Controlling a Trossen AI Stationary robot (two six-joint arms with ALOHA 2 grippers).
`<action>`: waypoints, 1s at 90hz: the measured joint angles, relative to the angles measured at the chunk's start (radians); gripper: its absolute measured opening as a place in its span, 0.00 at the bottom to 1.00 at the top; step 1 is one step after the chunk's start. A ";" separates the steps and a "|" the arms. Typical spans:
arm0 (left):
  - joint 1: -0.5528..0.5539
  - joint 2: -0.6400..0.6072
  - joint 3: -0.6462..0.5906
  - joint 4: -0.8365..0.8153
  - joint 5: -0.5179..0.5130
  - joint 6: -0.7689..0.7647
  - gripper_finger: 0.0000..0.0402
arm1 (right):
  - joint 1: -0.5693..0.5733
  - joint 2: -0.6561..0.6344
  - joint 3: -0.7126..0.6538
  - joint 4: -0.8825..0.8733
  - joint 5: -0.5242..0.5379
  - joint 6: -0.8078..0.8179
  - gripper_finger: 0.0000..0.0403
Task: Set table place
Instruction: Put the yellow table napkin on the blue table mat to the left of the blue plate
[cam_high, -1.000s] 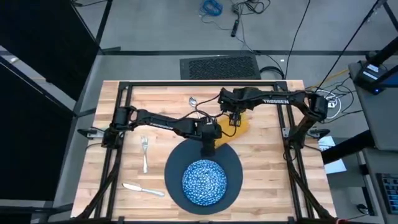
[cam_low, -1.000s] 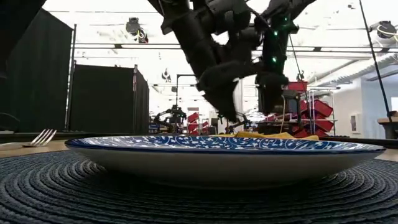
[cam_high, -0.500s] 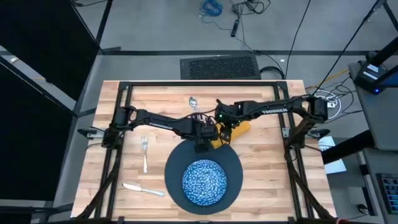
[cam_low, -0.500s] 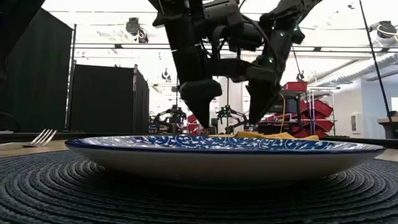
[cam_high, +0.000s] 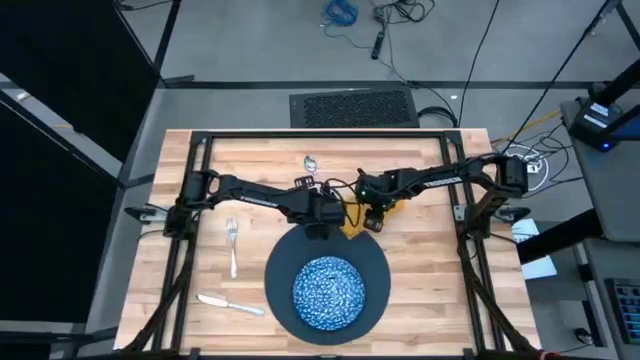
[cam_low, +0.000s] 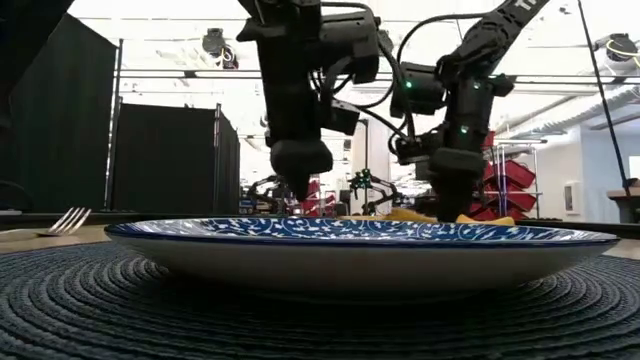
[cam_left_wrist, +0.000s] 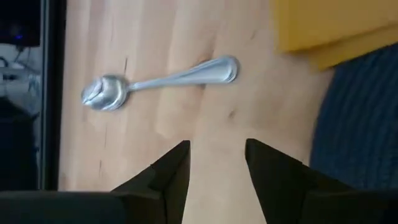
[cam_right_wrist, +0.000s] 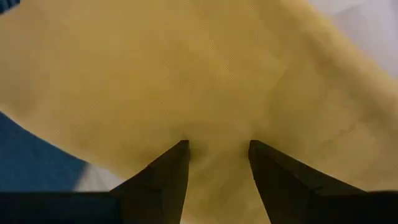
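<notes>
A light plank surface (cam_high: 420, 260) with a thin black frame is seen from above, standing on a grey floor where a dark grille mat (cam_high: 353, 106) and loose cables (cam_high: 385, 20) lie beyond the far edge. In the low view, black curtains and red bins are made out in the room behind.

One dark round placemat (cam_high: 375, 262) is counted near the front edge, and one blue-and-white speckled bowl (cam_high: 327, 291) is set on it. One fork (cam_high: 232, 245) is laid left of the placemat, one knife (cam_high: 229, 303) lies at the front left, one spoon (cam_high: 310, 162) lies toward the far edge, and one mustard-yellow napkin (cam_high: 392, 205) is spread just beyond the placemat's far rim, its edge overlapping the rim.

Two arms are met over the middle. The left claw (cam_left_wrist: 216, 163) is held open above bare wood between spoon and placemat, nothing between its fingers. The right claw (cam_right_wrist: 217, 160) is pressed down onto the napkin with its fingers parted; yellow cloth fills the wrist view.

Much of the napkin is covered by the right arm from above. In the low view the surface is largely blocked by the bowl's rim, only a sliver of napkin and the fork's tines showing. Whether any cloth is pinched cannot be told.
</notes>
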 joint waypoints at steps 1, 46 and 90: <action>0.000 0.000 0.000 0.000 -0.003 -0.003 0.36 | 0.000 0.000 0.000 -0.005 0.000 -0.016 0.40; -0.001 0.000 0.000 -0.012 -0.016 -0.011 0.36 | 0.009 0.005 -0.003 -0.123 0.388 -0.731 0.40; 0.000 -0.001 0.000 -0.015 -0.030 -0.003 0.36 | 0.118 0.006 0.286 -0.354 0.393 -0.422 0.40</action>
